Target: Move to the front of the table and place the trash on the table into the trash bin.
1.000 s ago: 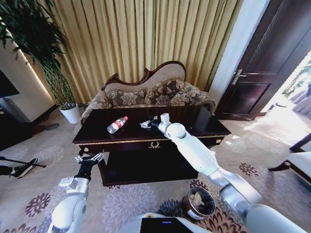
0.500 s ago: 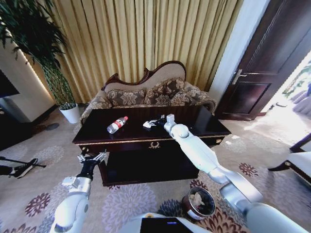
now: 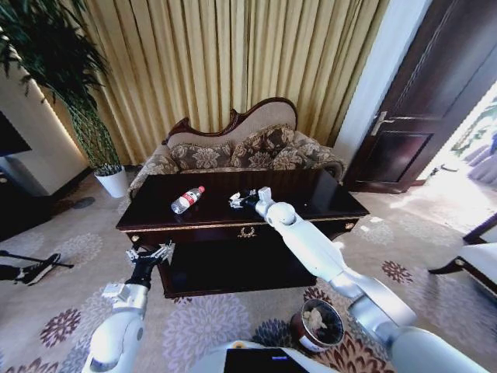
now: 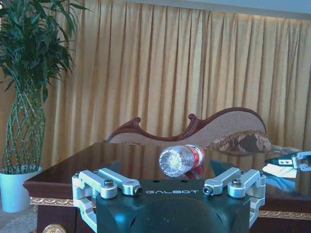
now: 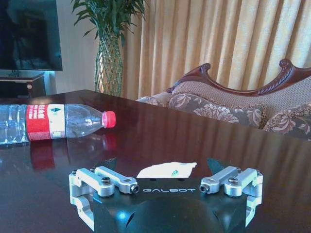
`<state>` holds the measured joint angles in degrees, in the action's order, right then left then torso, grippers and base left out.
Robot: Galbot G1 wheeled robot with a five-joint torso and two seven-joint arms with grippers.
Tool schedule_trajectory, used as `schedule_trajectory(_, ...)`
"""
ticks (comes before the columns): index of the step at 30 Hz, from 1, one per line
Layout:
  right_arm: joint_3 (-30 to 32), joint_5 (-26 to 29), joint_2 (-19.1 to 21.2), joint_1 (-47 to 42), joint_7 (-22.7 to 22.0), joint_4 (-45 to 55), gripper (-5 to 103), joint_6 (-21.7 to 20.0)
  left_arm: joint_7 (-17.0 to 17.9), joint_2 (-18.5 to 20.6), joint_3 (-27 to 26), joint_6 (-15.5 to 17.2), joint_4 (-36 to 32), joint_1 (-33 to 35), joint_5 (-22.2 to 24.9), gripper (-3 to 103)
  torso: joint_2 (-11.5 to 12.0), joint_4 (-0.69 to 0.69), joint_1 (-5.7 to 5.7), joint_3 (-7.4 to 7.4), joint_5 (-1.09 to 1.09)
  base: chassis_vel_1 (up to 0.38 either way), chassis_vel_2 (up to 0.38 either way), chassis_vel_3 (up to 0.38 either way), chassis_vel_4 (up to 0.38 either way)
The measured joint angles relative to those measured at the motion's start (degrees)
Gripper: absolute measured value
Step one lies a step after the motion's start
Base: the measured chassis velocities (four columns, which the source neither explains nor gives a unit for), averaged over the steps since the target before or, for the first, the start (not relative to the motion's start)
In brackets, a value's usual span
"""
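1. Right gripper [image 3: 242, 198] reaches over the middle of the table [image 3: 326, 203], low above the glossy top, right at a white paper scrap [image 3: 235, 201]. In the right wrist view its fingers [image 5: 114, 180] are spread wide, with the scrap [image 5: 166, 170] lying on the wood between them; whether they touch it cannot be told.
2. Bottle [image 3: 186, 200], clear with a red label and red cap, lies on its side on the table top, to the left of the scrap and apart from it.
3. Left gripper [image 3: 147, 255] hangs near the table's front left corner, a little above the level of the top, its fingers [image 4: 109, 182] splayed open and holding nothing. From its wrist view the bottle [image 4: 180, 159] lies farther off on the table.
4. Trash bin [image 3: 318, 325] stands on the patterned carpet to the near right of the table, under the right arm, with pale crumpled wads [image 3: 316, 319] already inside.
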<state>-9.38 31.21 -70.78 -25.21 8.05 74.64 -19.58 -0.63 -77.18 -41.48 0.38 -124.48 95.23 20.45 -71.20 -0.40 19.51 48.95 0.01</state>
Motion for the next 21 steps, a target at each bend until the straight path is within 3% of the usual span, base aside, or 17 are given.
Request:
schedule_trajectory(17,0.5,-1.3,0.9,-0.9,0.0,-0.2,100,1.0,0.0,-0.1,0.7,0.0,0.1,-0.3,0.0,100,0.0,-0.01,0.00,0.00,0.00,0.000,0.000,0.000,0.000)
schedule_trajectory(21,0.2,-1.2,1.0,-1.0,0.0,0.9,99,-1.1,0.0,-0.1,0.7,0.0,0.1,-0.3,0.0,100,0.0,0.00,0.00,0.00,0.00,0.000,0.000,0.000,0.000)
